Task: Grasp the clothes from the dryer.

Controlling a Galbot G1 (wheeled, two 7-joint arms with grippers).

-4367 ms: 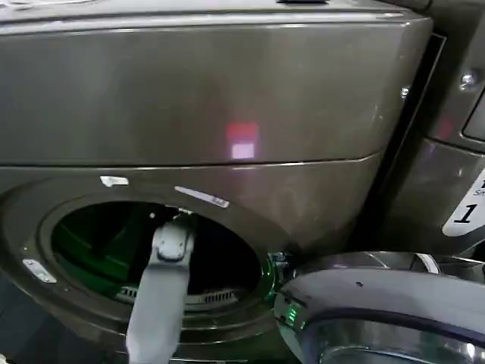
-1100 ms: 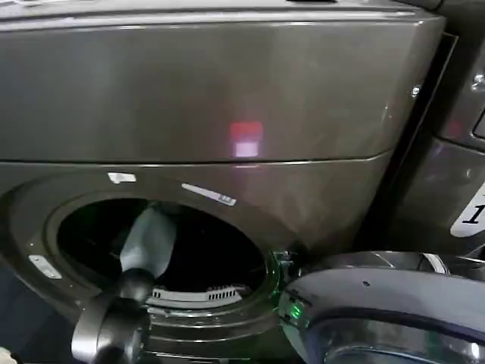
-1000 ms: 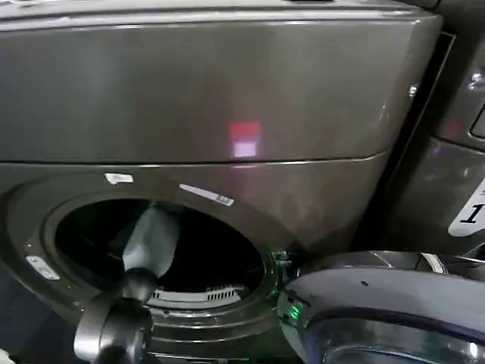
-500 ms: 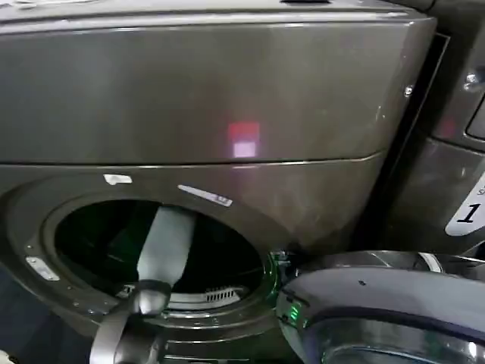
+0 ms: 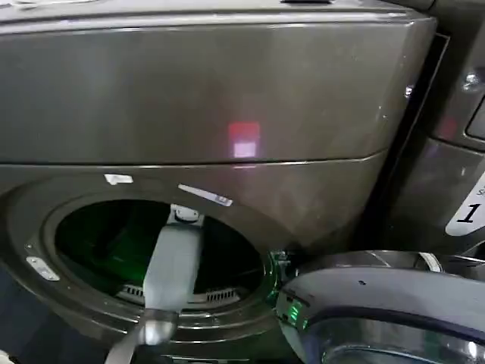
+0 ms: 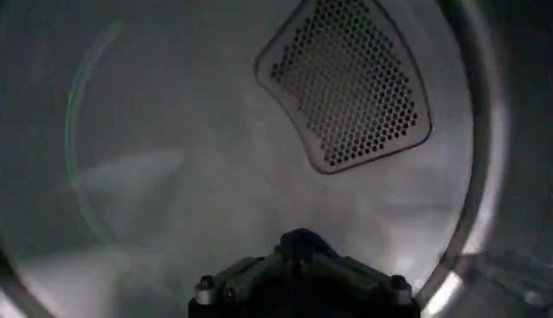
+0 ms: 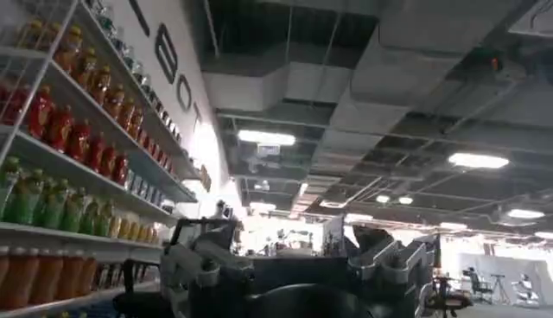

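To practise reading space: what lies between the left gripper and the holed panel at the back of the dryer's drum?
The left wrist view shows bare grey drum wall between the left gripper and the holed panel, with no cloth there.

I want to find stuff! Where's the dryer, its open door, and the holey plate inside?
dryer (image 5: 227, 98), head view, flat front panel.
door (image 5: 379, 303), head view, grey rim of the swung-open door.
holey plate (image 6: 350, 82), left wrist view, middle of the perforated vent on the drum's back wall.

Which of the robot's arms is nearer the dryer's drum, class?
The left. Its arm reaches through the porthole of the dryer, with the left claw facing the drum's perforated back vent. The right claw points away, toward shelves and ceiling.
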